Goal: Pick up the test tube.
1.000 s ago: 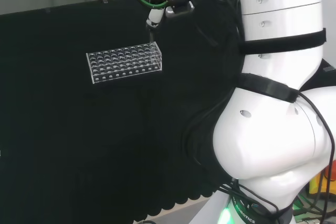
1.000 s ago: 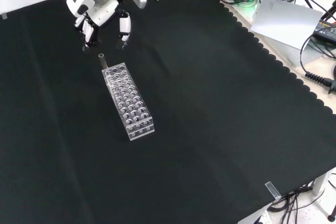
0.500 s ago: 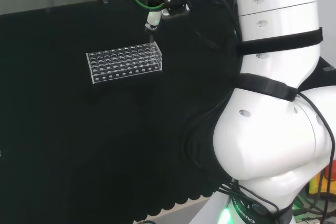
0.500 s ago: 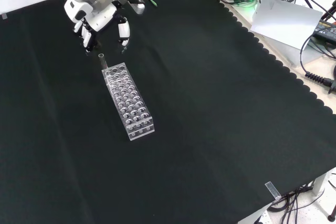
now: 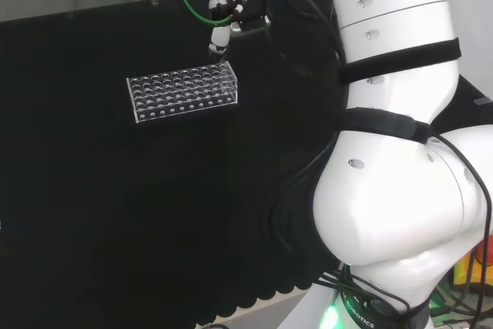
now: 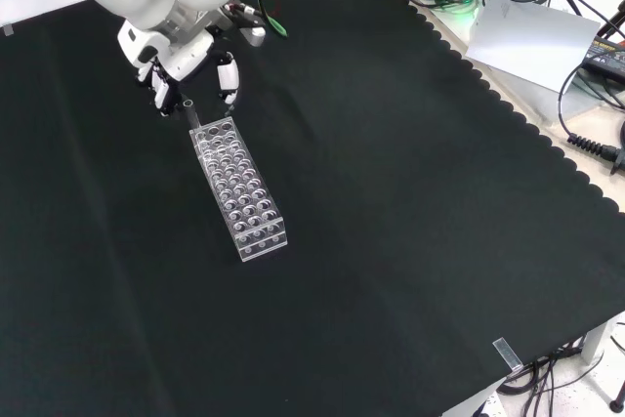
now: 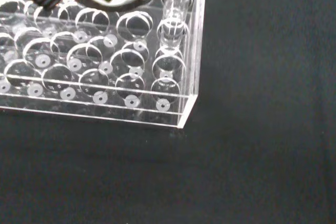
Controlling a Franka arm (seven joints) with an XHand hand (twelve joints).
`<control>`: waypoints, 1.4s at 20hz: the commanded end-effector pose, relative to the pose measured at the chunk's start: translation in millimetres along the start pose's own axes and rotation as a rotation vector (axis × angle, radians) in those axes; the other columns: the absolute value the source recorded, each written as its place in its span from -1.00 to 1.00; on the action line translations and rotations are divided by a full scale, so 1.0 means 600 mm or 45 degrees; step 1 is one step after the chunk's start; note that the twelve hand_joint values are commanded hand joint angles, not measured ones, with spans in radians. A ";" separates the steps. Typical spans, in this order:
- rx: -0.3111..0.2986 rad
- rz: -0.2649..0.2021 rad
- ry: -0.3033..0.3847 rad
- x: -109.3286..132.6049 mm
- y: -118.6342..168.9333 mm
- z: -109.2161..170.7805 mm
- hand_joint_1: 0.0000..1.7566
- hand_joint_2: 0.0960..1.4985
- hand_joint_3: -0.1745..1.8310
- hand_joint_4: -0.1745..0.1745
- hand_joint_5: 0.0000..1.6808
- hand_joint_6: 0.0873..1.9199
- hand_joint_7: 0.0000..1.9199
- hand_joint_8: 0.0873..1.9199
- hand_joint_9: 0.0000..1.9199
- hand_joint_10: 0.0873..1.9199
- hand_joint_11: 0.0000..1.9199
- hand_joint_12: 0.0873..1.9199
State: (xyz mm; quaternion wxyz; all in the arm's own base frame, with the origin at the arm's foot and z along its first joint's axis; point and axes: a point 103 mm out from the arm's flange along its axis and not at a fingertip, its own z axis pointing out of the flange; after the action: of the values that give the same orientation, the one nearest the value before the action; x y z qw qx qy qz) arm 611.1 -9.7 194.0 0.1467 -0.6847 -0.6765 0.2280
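Observation:
A clear test tube (image 6: 188,110) stands upright in an end hole of the clear plastic rack (image 6: 242,188), at the rack's far end in the front view. In the wrist view the tube (image 7: 176,4) rises from a corner hole of the rack (image 7: 105,72). My hand (image 6: 186,54) hangs just above that end. Its fingers (image 6: 228,76) point down, spread to either side of the tube's top, and do not close on it. In the head view the hand (image 5: 233,7) is above the rack's (image 5: 182,88) right end.
The arm's white links (image 5: 393,152) take up the right of the head view. Black cloth (image 6: 410,241) covers the bench, with its scalloped edge at the right of the front view. Cables and a sheet of paper (image 6: 532,36) lie beyond that edge.
The hand has come down and closer to the rack's end. Its fingers now flank the tube's top instead of hovering beyond it. Tube and rack have not moved.

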 end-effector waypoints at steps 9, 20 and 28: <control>-0.057 -0.008 0.086 0.021 0.019 0.014 0.15 -0.25 -0.18 -0.71 -0.06 -0.30 0.26 -0.31 0.12 -0.39 -0.50 0.41; -0.113 0.049 0.189 0.043 0.038 0.023 0.26 -0.13 -0.25 -0.75 0.18 -0.30 0.43 -0.40 0.25 -0.42 -0.44 0.38; -0.315 0.112 0.381 0.023 0.028 0.000 0.38 -0.15 -0.25 -1.00 0.56 -0.49 0.70 -0.46 0.55 -0.47 -0.10 0.21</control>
State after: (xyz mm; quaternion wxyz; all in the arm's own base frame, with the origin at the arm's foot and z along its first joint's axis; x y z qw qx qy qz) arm 621.5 11.2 167.7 0.1619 -0.7213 -0.6603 0.1326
